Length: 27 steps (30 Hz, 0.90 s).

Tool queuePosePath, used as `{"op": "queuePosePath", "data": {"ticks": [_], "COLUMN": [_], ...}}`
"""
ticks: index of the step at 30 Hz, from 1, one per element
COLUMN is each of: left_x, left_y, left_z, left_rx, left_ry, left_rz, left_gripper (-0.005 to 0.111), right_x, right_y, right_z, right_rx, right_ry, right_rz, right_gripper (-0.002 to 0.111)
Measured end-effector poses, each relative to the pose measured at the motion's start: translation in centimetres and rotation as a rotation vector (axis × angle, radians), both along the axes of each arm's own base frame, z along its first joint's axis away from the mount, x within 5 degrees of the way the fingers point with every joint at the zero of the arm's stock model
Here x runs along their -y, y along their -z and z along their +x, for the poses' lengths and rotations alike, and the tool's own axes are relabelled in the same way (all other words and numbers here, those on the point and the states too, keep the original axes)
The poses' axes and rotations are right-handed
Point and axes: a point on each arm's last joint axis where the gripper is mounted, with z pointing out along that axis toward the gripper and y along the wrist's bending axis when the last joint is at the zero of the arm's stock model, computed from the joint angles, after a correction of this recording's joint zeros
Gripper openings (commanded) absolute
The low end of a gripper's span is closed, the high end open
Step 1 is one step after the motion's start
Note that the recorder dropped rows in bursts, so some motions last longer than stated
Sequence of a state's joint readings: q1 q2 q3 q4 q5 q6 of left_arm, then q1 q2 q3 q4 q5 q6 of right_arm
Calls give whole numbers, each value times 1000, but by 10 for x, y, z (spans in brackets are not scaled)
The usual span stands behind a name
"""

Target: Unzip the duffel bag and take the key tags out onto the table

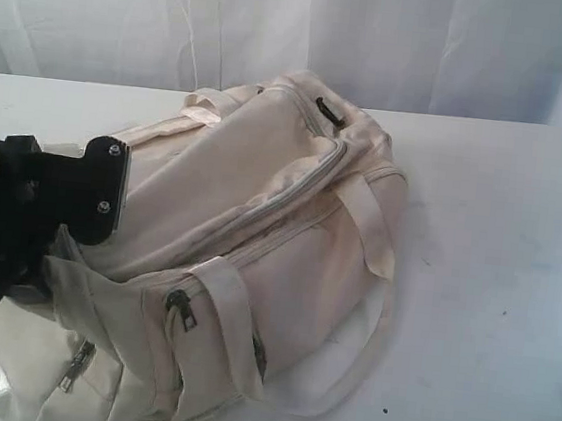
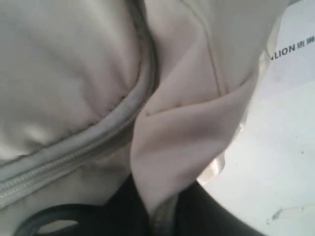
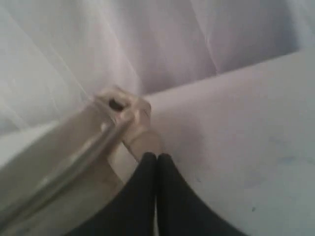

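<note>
The cream duffel bag (image 1: pixel 258 238) lies on the white table (image 1: pixel 489 242), and its long top zipper (image 1: pixel 298 192) looks closed. The key tags are hidden. My left arm (image 1: pixel 52 191) is at the bag's near-left end. In the left wrist view, the left gripper (image 2: pixel 165 216) is shut on a fold of the bag's cream fabric (image 2: pixel 182 132) beside a zipper seam (image 2: pixel 74 152). My right gripper (image 3: pixel 157 158) is shut and empty, high over the table next to the bag's end (image 3: pixel 64 162), with its tips by a strap loop (image 3: pixel 142 140).
Zipper pulls hang on the side pockets (image 1: pixel 182 309) and at the bag's far end (image 1: pixel 329 110). A long strap (image 1: pixel 344 378) trails onto the table at the front. A white printed tag (image 2: pixel 295 54) lies beside the bag. Pale curtains (image 1: pixel 301 22) hang behind the table.
</note>
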<state>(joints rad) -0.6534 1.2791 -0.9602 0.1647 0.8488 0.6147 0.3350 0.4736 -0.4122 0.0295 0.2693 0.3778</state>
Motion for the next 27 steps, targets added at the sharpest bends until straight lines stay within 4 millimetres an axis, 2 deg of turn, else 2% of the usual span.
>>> {"op": "queuePosePath", "data": {"ticks": [5, 8, 10, 12, 14, 16, 17, 19, 23, 26, 27], "left_x": [2, 3, 4, 4, 5, 5, 6, 6, 6, 6, 6], "left_y": [-2, -2, -2, -2, -2, -2, -2, -2, -2, -2, -2], "left_z": [-3, -4, -4, -5, -5, -6, -6, -6, -6, -6, -6], "left_rx": [-17, -26, -32, -39, -48, -53, -56, -60, -61, -62, -63], "left_ry": [-11, -15, -17, -22, -28, -30, -33, -35, -35, -36, -36], "left_rz": [-40, -52, -60, -68, -82, -87, -92, -96, -98, -100, -101], "left_gripper": [0, 0, 0, 0, 0, 0, 0, 0, 0, 0, 0], "right_x": [-45, -81, -99, -117, -130, -142, -147, -156, -169, -181, -182], "right_y": [-32, -34, -35, -34, -35, -27, -24, -14, 13, 55, 60], "right_z": [64, 113, 142, 172, 198, 221, 231, 248, 268, 282, 283], "right_rx": [-209, -317, -346, -355, -349, -360, -364, -378, -441, -566, -580], "right_ry": [-238, -372, -422, -450, -457, -461, -462, -467, -481, -500, -504], "right_rz": [-267, -380, -423, -451, -457, -464, -463, -464, -438, -393, -392], "right_gripper": [0, 3, 14, 30, 54, 70, 74, 75, 74, 73, 65]}}
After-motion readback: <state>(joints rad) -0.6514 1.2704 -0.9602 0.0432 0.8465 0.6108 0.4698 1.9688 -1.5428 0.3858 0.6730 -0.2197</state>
